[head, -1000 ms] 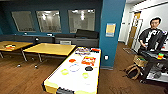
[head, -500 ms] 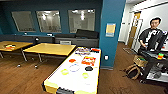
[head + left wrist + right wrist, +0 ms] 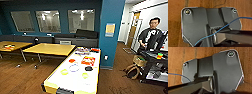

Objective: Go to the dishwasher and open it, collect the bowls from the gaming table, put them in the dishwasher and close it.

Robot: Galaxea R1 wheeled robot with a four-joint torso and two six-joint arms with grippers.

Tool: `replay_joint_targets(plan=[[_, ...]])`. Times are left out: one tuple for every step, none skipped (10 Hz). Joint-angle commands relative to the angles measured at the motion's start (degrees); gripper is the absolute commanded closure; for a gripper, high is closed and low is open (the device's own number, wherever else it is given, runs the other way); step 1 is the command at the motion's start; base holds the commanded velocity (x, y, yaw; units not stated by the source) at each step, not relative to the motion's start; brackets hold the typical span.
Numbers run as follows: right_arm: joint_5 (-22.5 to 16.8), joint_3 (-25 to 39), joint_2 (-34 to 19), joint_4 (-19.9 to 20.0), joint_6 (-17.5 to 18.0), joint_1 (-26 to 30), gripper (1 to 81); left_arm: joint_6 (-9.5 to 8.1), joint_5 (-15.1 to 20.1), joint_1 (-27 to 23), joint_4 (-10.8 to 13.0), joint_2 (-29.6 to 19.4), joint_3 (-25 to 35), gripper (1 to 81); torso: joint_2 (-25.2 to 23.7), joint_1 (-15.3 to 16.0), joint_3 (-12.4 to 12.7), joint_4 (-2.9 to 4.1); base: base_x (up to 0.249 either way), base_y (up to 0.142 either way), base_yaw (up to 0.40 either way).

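Observation:
The gaming table (image 3: 57,82), with a white top and pale yellow sides, stands right ahead of me in the head view and runs away from the camera. Several small bowls lie on its top: a red bowl (image 3: 72,60), a black bowl (image 3: 88,68) and two yellow-green bowls (image 3: 64,72) (image 3: 85,75). A pale ring-shaped bowl (image 3: 74,67) sits between them. More coloured items (image 3: 82,51) are at the far end. The dishwasher is out of view. Both wrist views look down past the robot's dark plate at a brown wooden floor.
Two yellow wooden tables (image 3: 50,48) (image 3: 11,45) stand at the left. A blue pillar (image 3: 110,32) rises just behind the gaming table's far right corner. At the right a person (image 3: 151,33) stands behind a dark cart (image 3: 155,62), with a bag (image 3: 132,70) on the floor.

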Motion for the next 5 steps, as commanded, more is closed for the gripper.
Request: replay_joint_targets(plan=[[-2.59, 0.31, 0.28, -0.32, -0.18, 2.67, 1.0, 0.2, 3.35, -2.4, -0.53, -0.05, 0.22, 1.0, 0.0, 0.03, 0.0, 0.0, 0.0, 0.074, 0.0], [-2.59, 0.31, 0.28, -0.32, -0.18, 2.67, 1.0, 0.2, 3.35, -2.4, -0.53, -0.05, 0.22, 1.0, 0.0, 0.03, 0.0, 0.0, 0.0, 0.074, 0.0], [-2.59, 0.31, 0.28, -0.32, -0.18, 2.67, 1.0, 0.2, 3.35, -2.4, -0.44, -0.05, 0.22, 1.0, 0.0, 0.03, 0.0, 0.0, 0.0, 0.074, 0.0], [-2.59, 0.22, 0.28, -0.32, -0.18, 2.59, 1.0, 0.2, 3.35, -2.4, -0.44, -0.05, 0.22, 1.0, 0.0, 0.03, 0.0, 0.0, 0.0, 0.074, 0.0], [-2.59, 0.22, 0.28, -0.32, -0.18, 2.58, 1.0, 0.2, 3.35, -2.4, -0.36, 0.03, 0.22, 1.0, 0.0, 0.03, 0.0, 0.0, 0.0, 0.074, 0.0]])
